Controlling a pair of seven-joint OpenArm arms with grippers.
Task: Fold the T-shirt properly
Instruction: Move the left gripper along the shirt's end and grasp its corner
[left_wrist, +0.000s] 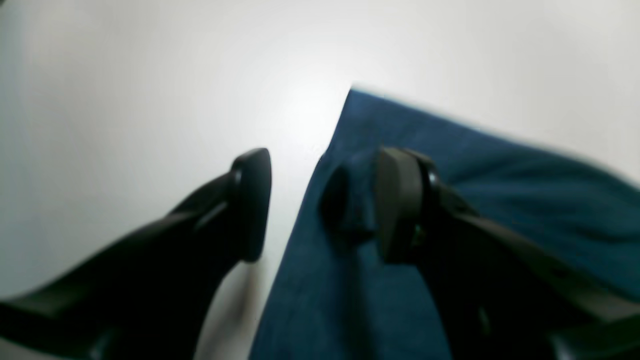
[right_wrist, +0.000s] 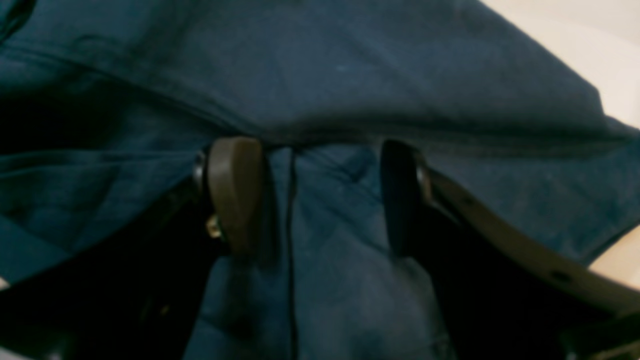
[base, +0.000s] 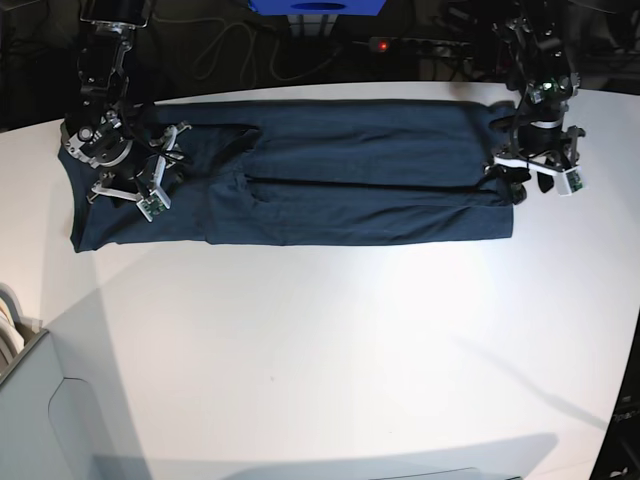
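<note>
So the T-shirt (base: 350, 150) lies stretched across the table (base: 330, 340) with both claws, left (left_wrist: 325, 205) and right (right_wrist: 320, 195), spread over it, and it's probably light, floppy cotton, so I'd grab well inside the near edge, catching all layers.

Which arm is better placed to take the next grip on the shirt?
Probably the left. Its open jaws hang over an edge of the T-shirt, with a small raised fold between them. The right's open jaws sit amid overlapping layers, away from the outer edge, so a clean grip looks harder.
</note>
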